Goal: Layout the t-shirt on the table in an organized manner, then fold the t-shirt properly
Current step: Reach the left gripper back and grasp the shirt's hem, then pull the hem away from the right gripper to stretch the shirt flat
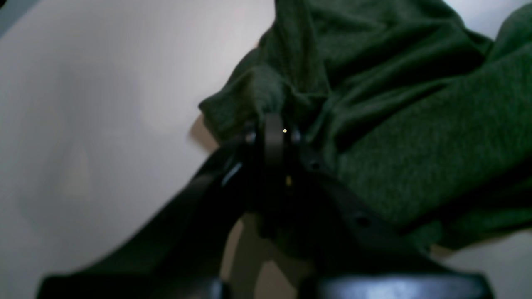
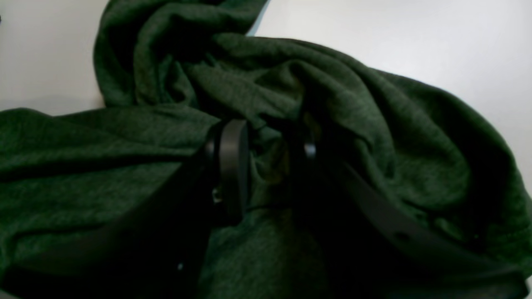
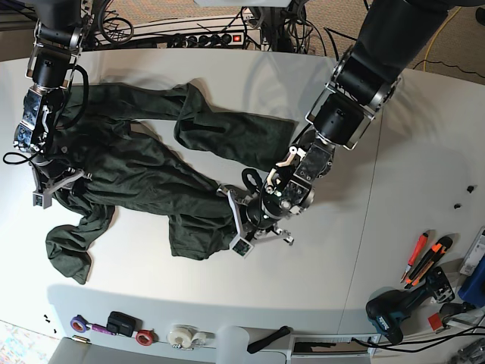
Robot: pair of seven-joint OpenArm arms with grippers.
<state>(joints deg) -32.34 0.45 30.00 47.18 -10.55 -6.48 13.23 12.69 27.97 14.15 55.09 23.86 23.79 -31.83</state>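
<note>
We see the dark green t-shirt (image 3: 144,163) sprawled crumpled across the white surface (image 3: 318,280), from about 9 o'clock toward the centre. The left jaws (image 1: 272,124) are pinched shut on a bunched edge of it near the centre, that arm reaching down from 1 o'clock. The right jaws (image 2: 266,153) stand partly apart with a fold of cloth between them at the 9 o'clock end, that arm hanging from 11 o'clock.

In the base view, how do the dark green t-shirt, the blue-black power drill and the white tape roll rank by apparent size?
1. Dark green fabric t-shirt, by far largest.
2. Blue-black power drill.
3. White tape roll, smallest.
</note>
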